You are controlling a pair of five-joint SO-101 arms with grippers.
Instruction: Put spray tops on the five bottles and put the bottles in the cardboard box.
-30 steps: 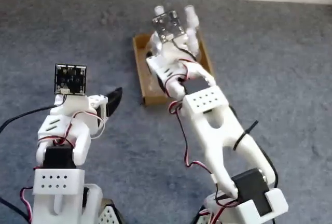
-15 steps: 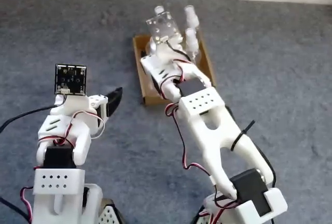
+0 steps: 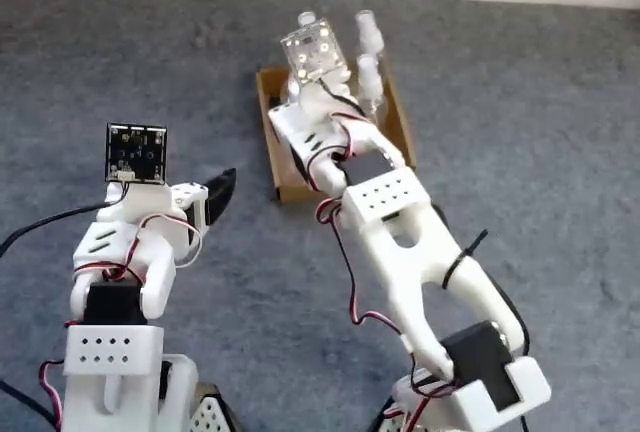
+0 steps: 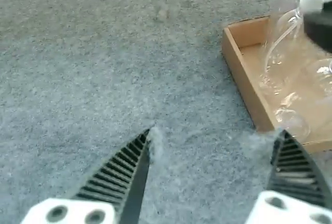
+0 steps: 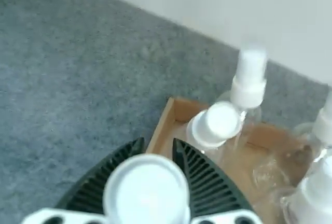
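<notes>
The cardboard box [image 3: 268, 142] lies at the far middle of the grey carpet. Several clear bottles with white spray tops [image 3: 369, 64] stand in it. My right gripper [image 5: 158, 149] hangs over the box's near-left part, shut on a bottle whose white spray top [image 5: 147, 189] shows between the black fingers. Beyond it, other topped bottles [image 5: 248, 81] stand inside the box [image 5: 165, 126]. My left gripper [image 4: 215, 141] is open and empty, low over the carpet left of the box [image 4: 239, 63], where clear bottles [image 4: 290, 37] show.
Grey carpet [image 3: 150, 62] covers the table, with open room to the left and right of the box. A pale wall runs along the far edge. My left arm [image 3: 130, 252] stands at the near left.
My right arm has shifted slightly left and farther over the box with the bottle in its gripper. My left arm has not moved.
</notes>
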